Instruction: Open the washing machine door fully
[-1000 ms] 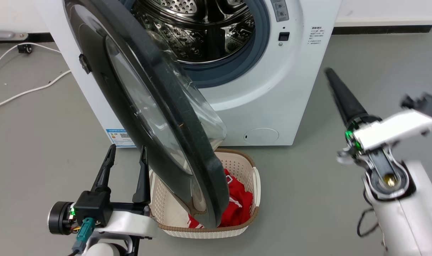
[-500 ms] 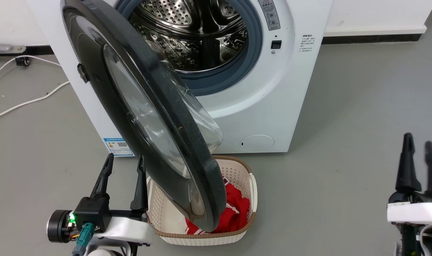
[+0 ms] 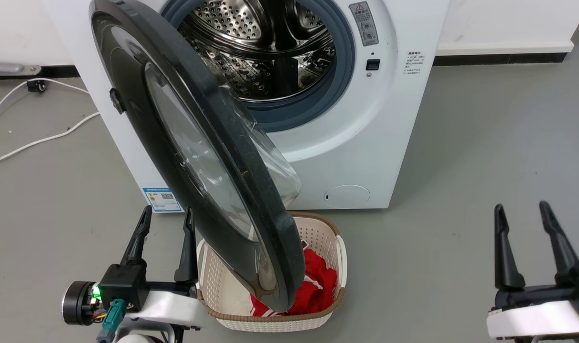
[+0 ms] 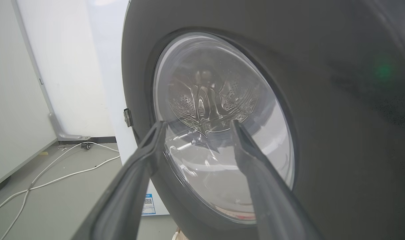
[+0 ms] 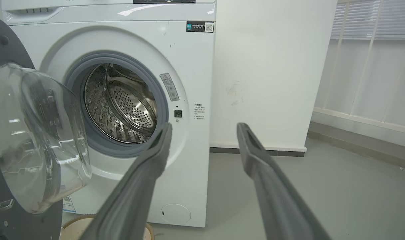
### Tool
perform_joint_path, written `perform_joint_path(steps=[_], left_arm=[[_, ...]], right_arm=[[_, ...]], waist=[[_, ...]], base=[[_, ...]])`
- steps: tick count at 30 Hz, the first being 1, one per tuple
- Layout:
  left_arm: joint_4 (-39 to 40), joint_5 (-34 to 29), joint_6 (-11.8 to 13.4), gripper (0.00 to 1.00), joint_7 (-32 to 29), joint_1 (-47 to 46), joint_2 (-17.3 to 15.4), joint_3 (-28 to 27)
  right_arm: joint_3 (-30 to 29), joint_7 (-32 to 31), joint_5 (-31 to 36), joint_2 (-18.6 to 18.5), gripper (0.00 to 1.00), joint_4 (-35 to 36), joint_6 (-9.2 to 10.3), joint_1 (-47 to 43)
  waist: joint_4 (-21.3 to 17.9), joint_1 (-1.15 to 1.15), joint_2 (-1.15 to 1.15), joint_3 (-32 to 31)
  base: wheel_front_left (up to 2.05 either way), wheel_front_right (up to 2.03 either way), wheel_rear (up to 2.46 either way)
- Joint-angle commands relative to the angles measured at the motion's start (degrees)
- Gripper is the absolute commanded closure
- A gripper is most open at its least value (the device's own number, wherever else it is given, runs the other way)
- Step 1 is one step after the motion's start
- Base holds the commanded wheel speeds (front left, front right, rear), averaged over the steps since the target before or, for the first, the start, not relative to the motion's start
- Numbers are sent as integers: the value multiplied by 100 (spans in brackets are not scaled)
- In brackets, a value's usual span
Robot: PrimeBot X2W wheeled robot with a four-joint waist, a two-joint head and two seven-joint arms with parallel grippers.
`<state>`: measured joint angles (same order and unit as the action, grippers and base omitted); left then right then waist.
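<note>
Nearest us, our left tool (image 3: 168, 209) is low at the left, fingers apart and holding nothing, just beside the outer face of the washing machine door (image 3: 194, 157); we cannot tell whether it touches. Our right tool (image 3: 520, 206) is low at the right over bare grey floor (image 3: 484, 143), fingers apart and empty, well apart from the machine.

A cream basket (image 3: 340, 252) with a red garment (image 3: 320, 281) sits on the floor under the door's lower edge. The door stands partly open, hinged at the left and angled out from the washing machine (image 3: 365, 143), with the steel drum (image 3: 265, 52) exposed.

White cables (image 3: 41, 140) trail across the floor on the left. Behind them are a white wall (image 3: 499, 19) and a dark baseboard (image 3: 499, 58). Window blinds (image 5: 375, 20) show to the right.
</note>
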<state>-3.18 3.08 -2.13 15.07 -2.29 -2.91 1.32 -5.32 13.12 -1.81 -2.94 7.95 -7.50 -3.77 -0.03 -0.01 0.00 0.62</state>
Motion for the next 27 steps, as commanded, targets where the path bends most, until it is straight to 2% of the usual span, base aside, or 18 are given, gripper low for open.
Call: perform_joint_path(steps=[1,7,19,20,21,22,27], left_arm=[[11,-43,-13,0,14,38,4,-8],[21,-52,-8,0,14,26,4,-12],[5,-45,-10,0,14,25,4,-9],[14,-48,-8,29,14,19,4,-8],[21,-52,-6,69,13,13,4,-6],[28,-55,-10,100,14,8,4,-4],[191,-68,-10,100,14,-47,4,-26]], right_arm=[[24,29,-98,11,0,-139,2,-81],[53,95,-220,11,0,-535,2,-43],[57,177,-255,11,0,-783,2,114],[57,181,-263,12,0,-797,2,122],[54,183,-273,12,0,-809,2,132],[53,188,-271,12,0,-814,2,142],[55,196,-285,12,0,-848,2,150]], waist=[[1,1,0,4],[-15,1,0,11],[-41,1,0,17],[-42,1,0,21],[-42,1,0,24],[-42,1,0,27],[-49,1,0,39]], base=[[0,0,0],[0,0,0],[0,0,0],[0,0,0],[0,0,0],[0,0,0],[0,0,0]])
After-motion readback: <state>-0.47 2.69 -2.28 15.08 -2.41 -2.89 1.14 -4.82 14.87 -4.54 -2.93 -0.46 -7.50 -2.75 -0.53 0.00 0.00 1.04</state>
